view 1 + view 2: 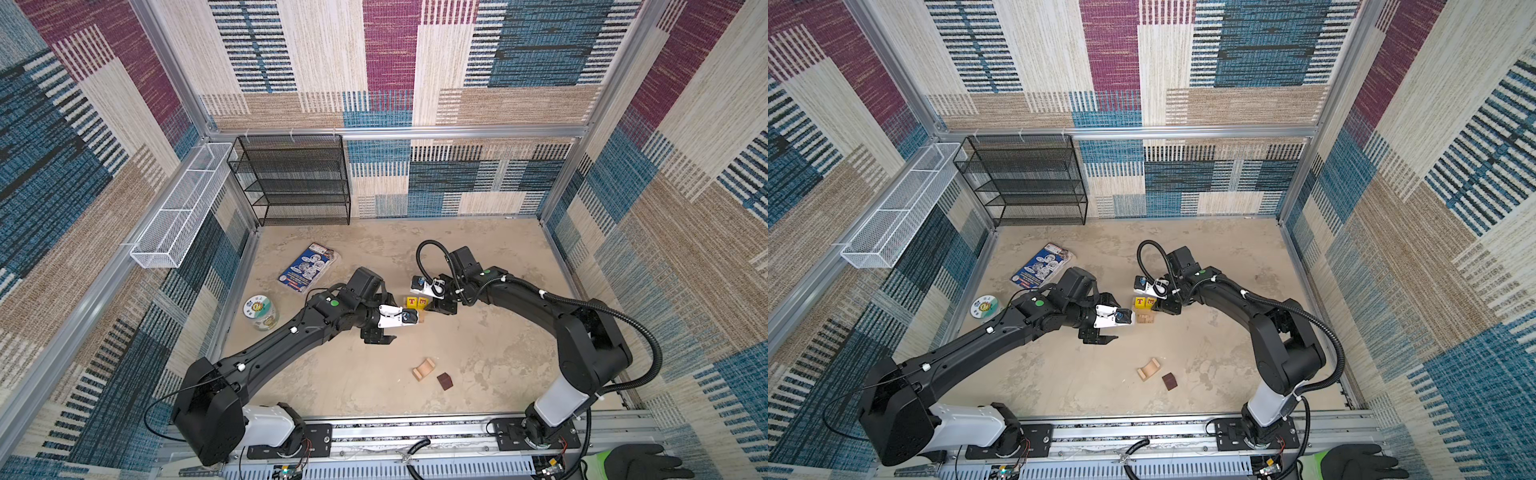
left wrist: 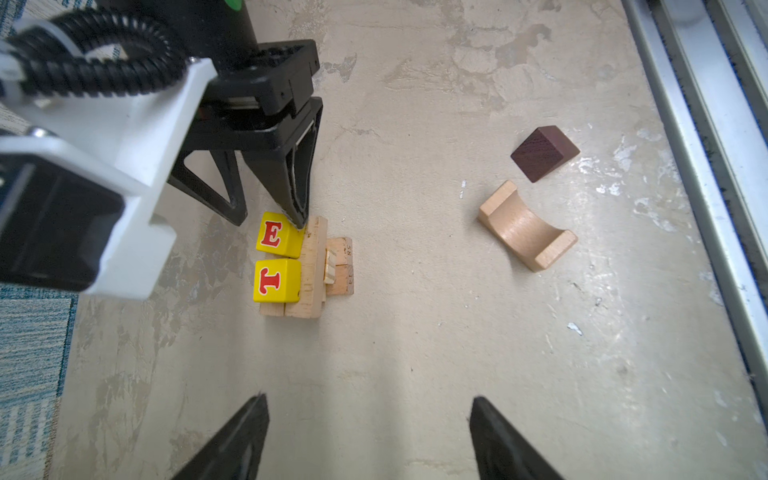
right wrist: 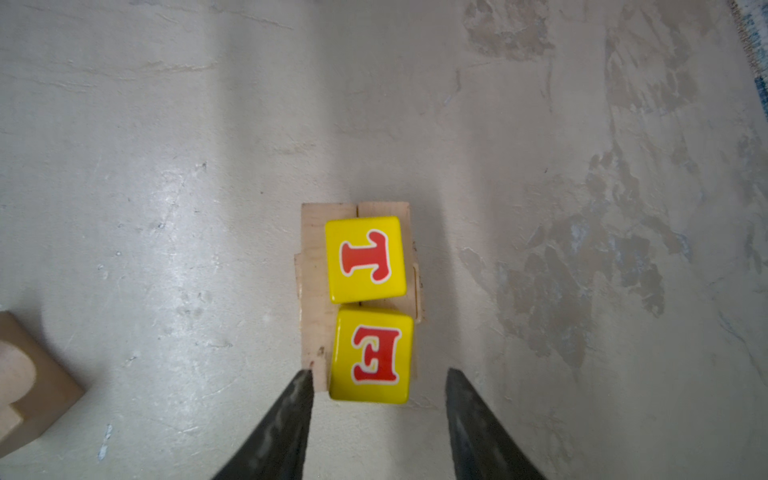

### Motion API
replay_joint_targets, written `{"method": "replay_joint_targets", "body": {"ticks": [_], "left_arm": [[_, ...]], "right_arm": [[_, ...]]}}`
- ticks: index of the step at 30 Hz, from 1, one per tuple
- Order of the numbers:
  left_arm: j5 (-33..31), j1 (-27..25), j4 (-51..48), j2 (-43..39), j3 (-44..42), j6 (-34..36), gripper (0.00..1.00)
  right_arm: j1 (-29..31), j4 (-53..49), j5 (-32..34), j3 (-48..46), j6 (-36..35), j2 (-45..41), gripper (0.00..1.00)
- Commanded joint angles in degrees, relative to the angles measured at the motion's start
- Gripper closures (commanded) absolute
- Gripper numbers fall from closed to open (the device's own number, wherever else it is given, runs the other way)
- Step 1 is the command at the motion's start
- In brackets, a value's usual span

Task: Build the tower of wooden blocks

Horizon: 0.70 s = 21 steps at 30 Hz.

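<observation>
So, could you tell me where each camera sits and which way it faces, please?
Top views: high above the front rail, looking down toward the back wall; left arm and right arm whole.
Left wrist: on the left arm, looking past the left gripper at the tower; right gripper shows too.
Right wrist: over the tower, looking straight down; only its own jaws show.
Shared: both wrist views show the E cube and T cube.
</observation>
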Motion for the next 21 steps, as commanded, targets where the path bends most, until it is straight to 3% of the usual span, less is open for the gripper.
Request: {"method": "replay_joint_targets", "body": {"ticks": [1,7,11,17,21], "left_arm": [[-0.04,-0.05,0.54,0.0,-0.11,1.03,0.19],[-0.17,-0.14,0.54,-0.25,-0.05,0.96,0.19],[-0.65,-0.12,1.39,-0.92,-0.04,0.46,0.2],[-0.92,-0.18,2.29,-1.4,0.23,-0.44,0.21],[-1.02,-0.15,2.34,-1.23,0.41,-0.62,0.22]], "right_arm": [[-0.14,1.52,0.32,-0.15,0.39,-0.9,0.46],[-0.44,2.9,-1.66,-0.57,1.53,-4.14,0.47],[-0.44,8.53,-2.98,-2.54,7.43,-8.84,0.49],[-0.43,28.0,6.27,-11.29,32.28,-19.61,0.68],[-0.45,28.54,12.28,-16.12,49.77,-24.63,0.73]]}}
